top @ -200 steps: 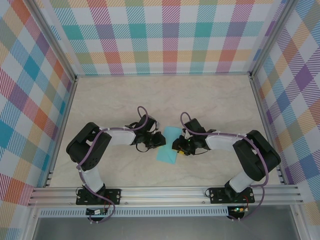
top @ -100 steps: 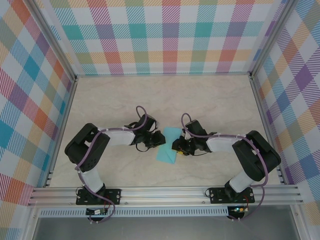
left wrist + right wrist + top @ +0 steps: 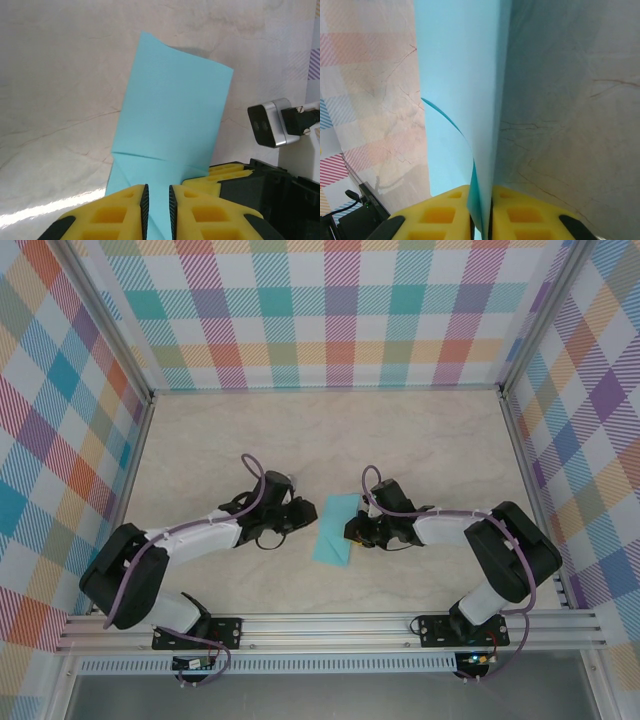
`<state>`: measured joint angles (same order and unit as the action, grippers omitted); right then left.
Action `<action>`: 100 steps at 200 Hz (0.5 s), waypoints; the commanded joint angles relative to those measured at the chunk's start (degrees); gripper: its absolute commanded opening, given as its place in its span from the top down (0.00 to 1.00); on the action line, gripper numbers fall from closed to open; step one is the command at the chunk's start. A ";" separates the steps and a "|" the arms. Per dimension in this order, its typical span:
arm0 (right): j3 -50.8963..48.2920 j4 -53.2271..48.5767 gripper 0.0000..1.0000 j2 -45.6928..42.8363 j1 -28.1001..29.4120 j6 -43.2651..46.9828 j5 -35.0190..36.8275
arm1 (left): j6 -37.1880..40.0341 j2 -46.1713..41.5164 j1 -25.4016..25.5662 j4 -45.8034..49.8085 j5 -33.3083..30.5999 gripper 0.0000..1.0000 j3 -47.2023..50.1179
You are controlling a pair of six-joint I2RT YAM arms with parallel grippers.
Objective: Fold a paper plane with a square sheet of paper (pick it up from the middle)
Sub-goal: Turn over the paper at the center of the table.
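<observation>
The square sheet of paper [image 3: 335, 537] lies mid-surface between the two arms as a folded oblong, its long side running near to far. It sits where it did a second ago.

The left arm is what has changed. Its elbow has swung out left and nearer, and the left pincer [image 3: 303, 518] has drawn back to just beside the sheet's left edge. From its wrist, the left pincer [image 3: 156, 192] has its yellow pads a narrow slit apart with teal paper [image 3: 170, 110] showing in the slit. I cannot tell whether they nip it.

The right arm has hardly stirred. The right pincer [image 3: 352, 530] is at the sheet's right edge. Up close, the right pincer [image 3: 481, 200] is closed on the paper's lifted edge [image 3: 455, 75], with a curl rising off the pale surface [image 3: 330, 430].
</observation>
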<state>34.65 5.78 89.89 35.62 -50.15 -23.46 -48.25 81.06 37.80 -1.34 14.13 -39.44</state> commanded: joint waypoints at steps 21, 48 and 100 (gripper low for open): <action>3.78 -6.57 0.91 -1.74 0.29 0.17 -0.40 | -2.57 -7.19 0.36 1.40 -1.61 0.78 4.07; 5.44 -11.71 0.92 -2.85 0.73 -1.14 1.65 | -1.70 -11.28 0.35 5.17 -1.52 0.76 4.64; 6.99 -19.21 0.91 -6.93 0.78 -1.98 4.41 | -0.27 -13.87 0.34 9.34 -0.79 0.74 3.68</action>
<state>40.42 -8.36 85.54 36.10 -51.11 -20.69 -49.69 67.68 37.80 4.80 13.34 -35.40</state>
